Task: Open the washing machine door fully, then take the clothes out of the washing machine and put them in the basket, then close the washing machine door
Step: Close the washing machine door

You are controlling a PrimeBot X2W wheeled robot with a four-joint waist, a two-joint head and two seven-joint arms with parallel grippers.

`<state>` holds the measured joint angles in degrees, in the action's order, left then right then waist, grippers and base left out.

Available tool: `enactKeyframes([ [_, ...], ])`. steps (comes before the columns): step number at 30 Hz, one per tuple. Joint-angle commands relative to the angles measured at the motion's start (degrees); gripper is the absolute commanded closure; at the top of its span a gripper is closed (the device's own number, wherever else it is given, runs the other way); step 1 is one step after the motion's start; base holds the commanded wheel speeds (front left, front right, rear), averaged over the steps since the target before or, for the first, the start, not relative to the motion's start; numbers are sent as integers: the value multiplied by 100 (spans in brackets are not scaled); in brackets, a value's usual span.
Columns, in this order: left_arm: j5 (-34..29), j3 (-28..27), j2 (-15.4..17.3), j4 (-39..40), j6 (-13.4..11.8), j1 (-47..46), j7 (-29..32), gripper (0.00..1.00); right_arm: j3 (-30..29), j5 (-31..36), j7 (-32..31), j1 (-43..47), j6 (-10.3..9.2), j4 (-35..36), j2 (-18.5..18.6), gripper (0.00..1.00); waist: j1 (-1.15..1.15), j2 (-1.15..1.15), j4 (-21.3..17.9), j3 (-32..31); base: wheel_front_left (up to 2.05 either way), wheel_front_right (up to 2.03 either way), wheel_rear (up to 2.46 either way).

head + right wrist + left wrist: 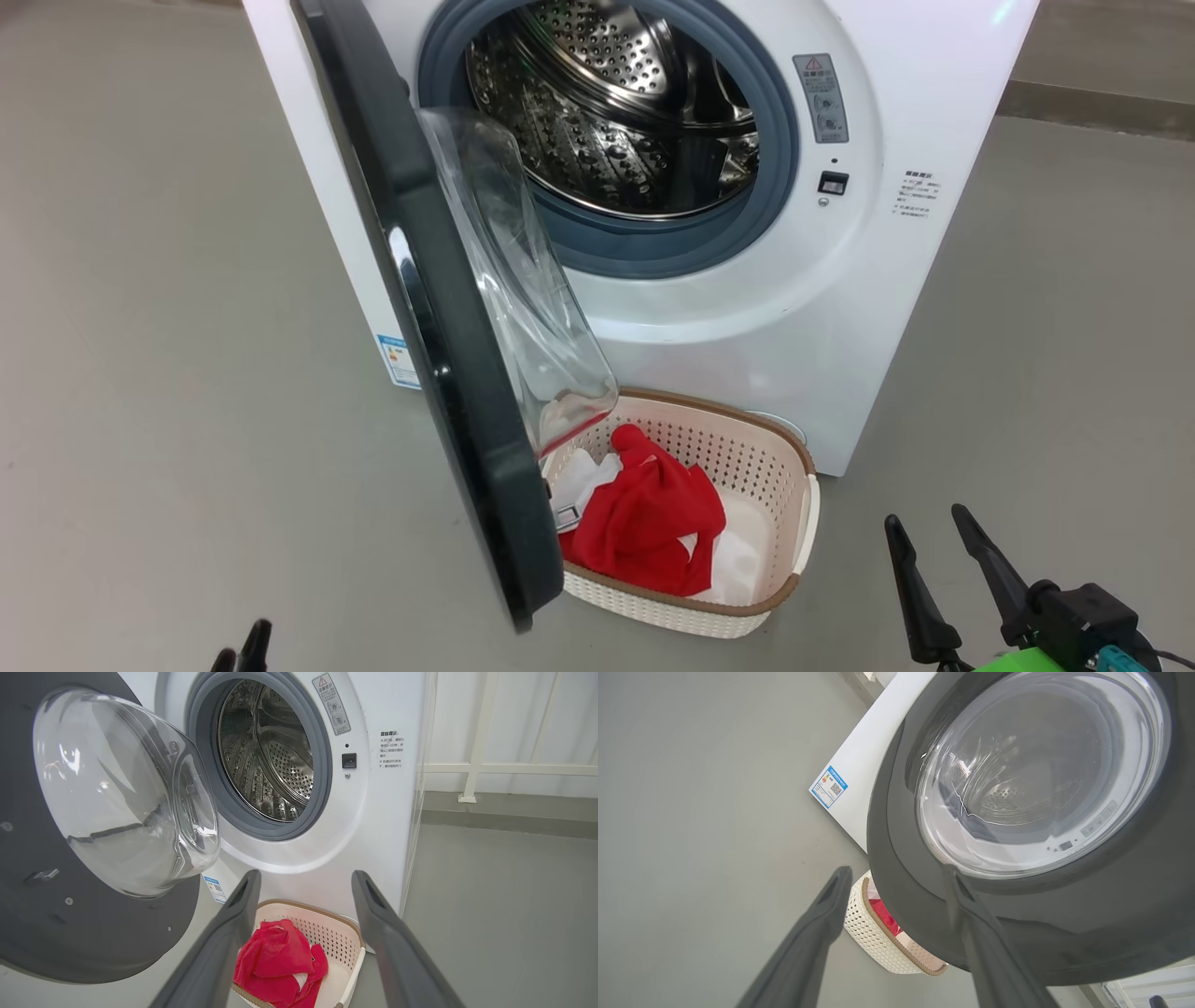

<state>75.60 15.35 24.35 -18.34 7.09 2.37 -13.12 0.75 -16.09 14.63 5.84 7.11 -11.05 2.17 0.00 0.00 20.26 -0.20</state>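
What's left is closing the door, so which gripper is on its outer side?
The left gripper: its view faces the washing machine door's black outer face, while the right gripper faces its bulging inner side.

Head looks down; both wrists face the washing machine door [1111, 905], sharing the basket [338, 947].

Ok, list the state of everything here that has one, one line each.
washing machine door: open, swung outward.
drum: no clothes visible inside.
basket: upright on the floor, holding clothes.
clothes: red, crumpled in the basket.
left hand: open, empty.
right hand: open, empty.
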Motion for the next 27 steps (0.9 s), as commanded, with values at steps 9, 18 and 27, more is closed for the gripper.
enactKeyframes([
  [9, -1867, -850, -196, -307, 40, -310, -185, 0, 145, -41, 37, -109, 37, 103, 71, 0, 0, 0, -22, -6, 0, 0, 0],
  [18, -4538, -1715, -939, 323, 40, -85, -187, 0, 88, -39, 37, -105, 37, 107, 71, 0, 0, 0, -70, -1, 0, 0, 0],
  [27, -5521, -2079, -1429, 615, 40, 191, -187, 0, 70, -42, 37, -119, 37, 104, 71, 0, 0, 0, -89, 0, 0, 0, 0],
])
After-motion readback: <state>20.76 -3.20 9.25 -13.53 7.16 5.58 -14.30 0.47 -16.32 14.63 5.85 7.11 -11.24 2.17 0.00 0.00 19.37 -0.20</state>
